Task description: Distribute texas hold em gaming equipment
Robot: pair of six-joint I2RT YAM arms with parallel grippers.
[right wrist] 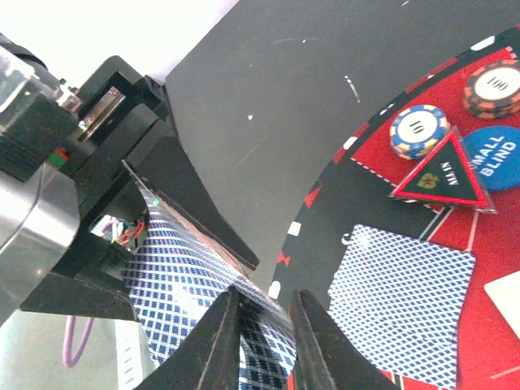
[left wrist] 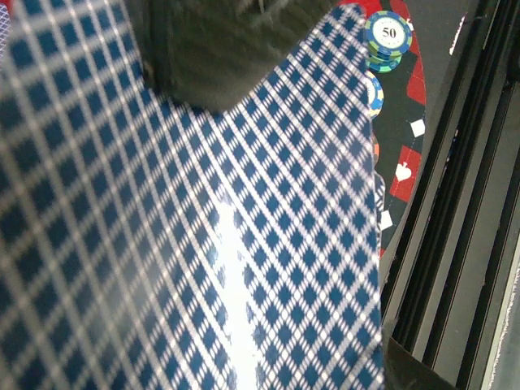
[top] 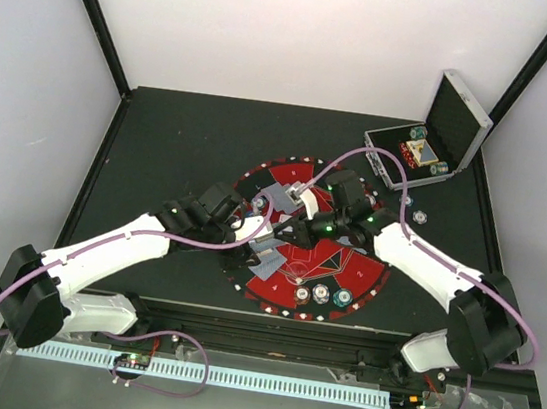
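- The left gripper (top: 249, 240) is hanging over the near left part of the round mat (top: 357, 272). Its claw is clamping tight on a stack of playing cards (left wrist: 203, 244), whose blue-diamond backs are filling its own wrist view.
- The right gripper (right wrist: 266, 296) is reaching in over the middle of the mat. Its two fingers (right wrist: 227, 341) are standing a narrow gap apart, with the edge of that same stack showing between them. Whether they are touching a card cannot be told.
- A single card (right wrist: 402, 305) is lying face down and flat on the mat, just beside the right fingers.
- A black triangle marker (right wrist: 443, 175) is sitting on the red of the mat, touching a blue "small blind" disc (right wrist: 497, 154). A white-and-blue chip (right wrist: 418, 130) and an orange-edged chip (right wrist: 494, 88) are lying just past them.
- Three chips (top: 322, 294) are lining up along the mat's near rim, and one of them (left wrist: 387, 36) is teal.
- A silver case (top: 458, 118) is standing open beyond the mat's far right side, holding more chips. Two loose chips (top: 420, 216) are lying between it and the mat.
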